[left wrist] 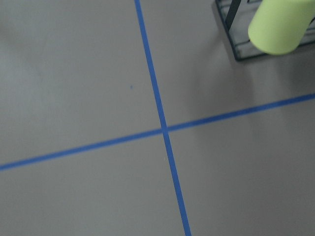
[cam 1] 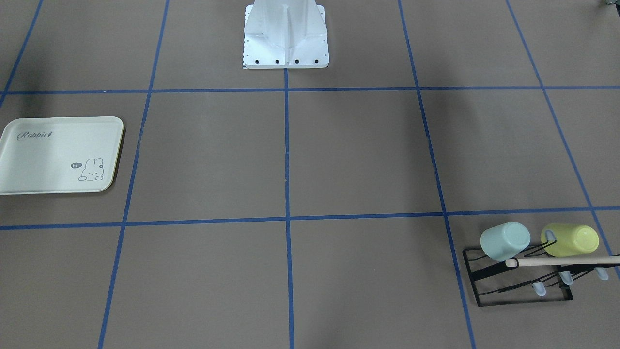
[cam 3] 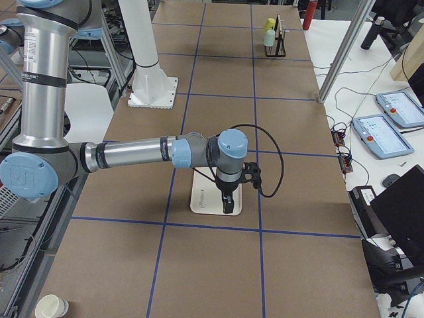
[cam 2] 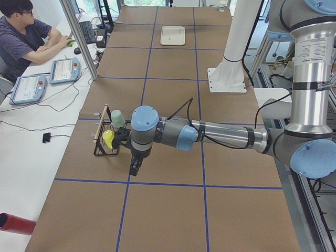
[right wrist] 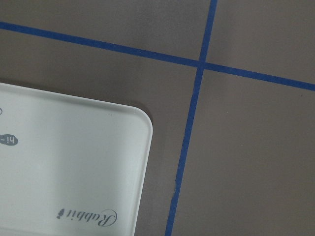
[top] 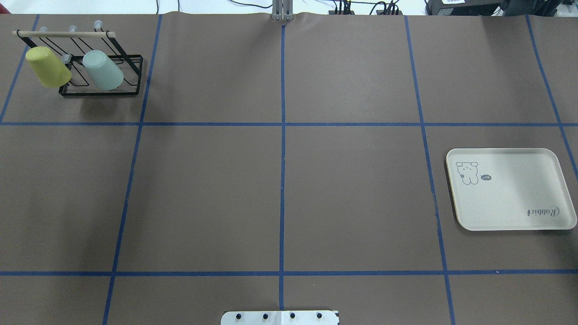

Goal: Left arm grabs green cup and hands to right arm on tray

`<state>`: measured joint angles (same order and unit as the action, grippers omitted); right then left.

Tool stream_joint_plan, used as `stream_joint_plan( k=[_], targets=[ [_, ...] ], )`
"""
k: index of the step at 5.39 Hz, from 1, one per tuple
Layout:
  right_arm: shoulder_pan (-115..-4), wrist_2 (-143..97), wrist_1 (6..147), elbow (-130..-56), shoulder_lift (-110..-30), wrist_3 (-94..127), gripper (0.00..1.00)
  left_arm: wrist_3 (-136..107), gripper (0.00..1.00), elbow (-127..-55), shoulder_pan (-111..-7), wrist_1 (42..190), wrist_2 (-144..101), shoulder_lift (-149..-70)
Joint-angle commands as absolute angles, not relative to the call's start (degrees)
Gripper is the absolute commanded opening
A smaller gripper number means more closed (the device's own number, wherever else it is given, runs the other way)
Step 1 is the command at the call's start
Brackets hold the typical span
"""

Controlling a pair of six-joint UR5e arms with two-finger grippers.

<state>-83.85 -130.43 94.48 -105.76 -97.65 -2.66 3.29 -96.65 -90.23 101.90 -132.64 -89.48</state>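
Observation:
The pale mint-green cup hangs mouth-down on a black wire rack, next to a yellow-lime cup. It also shows in the overhead view. The cream tray with "Rabbit" script lies bare on the far side of the table. My left gripper shows only in the exterior left view, pointing down beside the rack, on the yellow cup's side. My right gripper shows only in the exterior right view, hanging over the tray's edge. I cannot tell whether either is open or shut.
A white post stands at the table's middle edge. Blue tape lines grid the brown table. The yellow cup shows in the left wrist view's top right. An operator sits at a side desk with pendants.

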Motion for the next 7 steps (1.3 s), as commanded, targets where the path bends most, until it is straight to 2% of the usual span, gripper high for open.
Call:
stream_joint_plan(
  k=[1,2,7],
  targets=[
    [-83.85,-130.52,94.48,-105.73,-97.65,-2.64,1.00,3.08,1.00,-89.77,-88.52,105.38,-132.72,-96.46],
    [-83.85,-130.52,94.48,-105.73,-97.65,-2.64,1.00,1.34,1.00,-86.78,-87.46,105.21,-132.80,-100.42],
    [-83.85,-130.78,94.57,-105.73,-97.65,-2.46,1.00,-22.50,1.00,-85.87,-72.28,107.58,-132.28,-110.53]
  ],
)
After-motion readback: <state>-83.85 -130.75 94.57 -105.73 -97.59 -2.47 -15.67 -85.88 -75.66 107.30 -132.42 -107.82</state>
